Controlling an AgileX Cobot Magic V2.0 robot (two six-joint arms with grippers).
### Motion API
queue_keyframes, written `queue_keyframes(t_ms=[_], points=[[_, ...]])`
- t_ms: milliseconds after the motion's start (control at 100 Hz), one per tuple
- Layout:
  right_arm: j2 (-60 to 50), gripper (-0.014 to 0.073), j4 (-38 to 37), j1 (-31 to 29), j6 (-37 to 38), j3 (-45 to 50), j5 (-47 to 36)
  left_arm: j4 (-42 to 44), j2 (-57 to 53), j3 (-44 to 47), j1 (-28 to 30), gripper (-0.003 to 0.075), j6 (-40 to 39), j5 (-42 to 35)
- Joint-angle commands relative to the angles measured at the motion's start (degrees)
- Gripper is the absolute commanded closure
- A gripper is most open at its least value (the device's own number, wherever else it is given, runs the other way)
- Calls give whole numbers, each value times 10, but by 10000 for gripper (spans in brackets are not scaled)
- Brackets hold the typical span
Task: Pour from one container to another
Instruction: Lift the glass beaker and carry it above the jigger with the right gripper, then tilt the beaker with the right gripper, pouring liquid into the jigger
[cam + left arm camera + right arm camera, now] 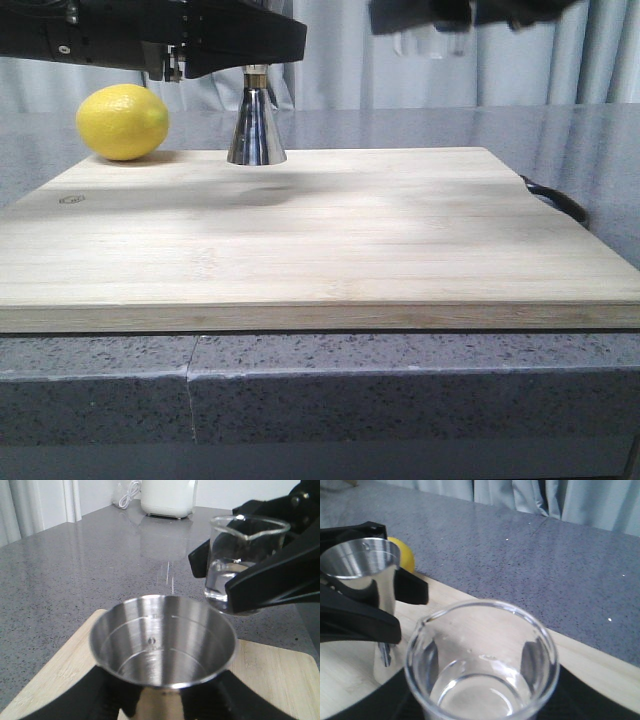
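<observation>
Steel jigger held on the board, glass beaker lifted beside it.
On the grey bench [400, 385] lies a wooden board [330, 235]; at its 11 o'clock corner sits a lemon [122, 121], just beside the jigger [256, 125], clamped by the left gripper [162, 700]. The right gripper [480, 700] fingers hold the upright beaker [245, 562], holding clear liquid, aloft.

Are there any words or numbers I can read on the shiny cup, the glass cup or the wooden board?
Nothing here can be read.
Steel jigger: engraved fill lines and tiny marks on the inside wall, too small and blurred to read.
Wooden cutting board: a small round stamp near its left corner, too faint to read.
Glass beaker: no readable print shows in these views.
Lemon: no label.
</observation>
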Motion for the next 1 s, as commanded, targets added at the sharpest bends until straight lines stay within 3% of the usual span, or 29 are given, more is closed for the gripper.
queue_keyframes(t_ms=[0, 470, 990], points=[[-17, 271, -34, -1, -15, -68, 36, -55, -22, -16, -5, 491, 0, 51], [58, 271, -210, 12, -16, -306, 267, -55, -22, -16, -5, 491, 0, 51], [141, 271, -335, 79, -81, -398, 332, -55, -22, -16, -5, 491, 0, 51]])
